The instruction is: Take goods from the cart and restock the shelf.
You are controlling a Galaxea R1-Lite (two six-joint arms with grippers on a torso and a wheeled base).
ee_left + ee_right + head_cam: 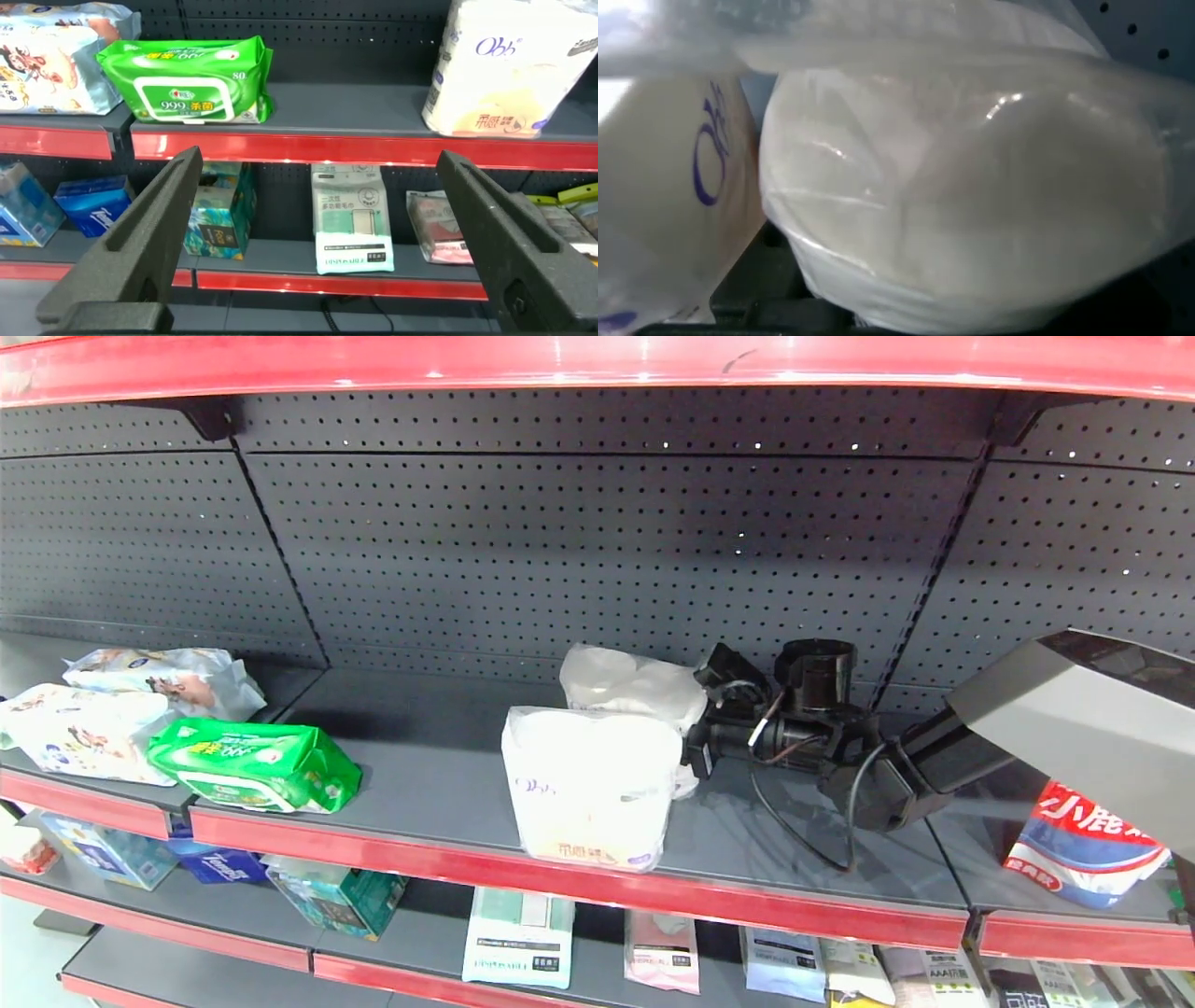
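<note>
One white pack [625, 686] masks right arm [915, 765] tip, hold untellable; left fingers [140, 243] wide apart, empty.

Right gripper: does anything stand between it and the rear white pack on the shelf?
Nothing visible does. The right gripper is right at the side of the rear white pack, which sits on the shelf. The taller white pack stands in front of it, toward the shelf edge, not between the two.
</note>
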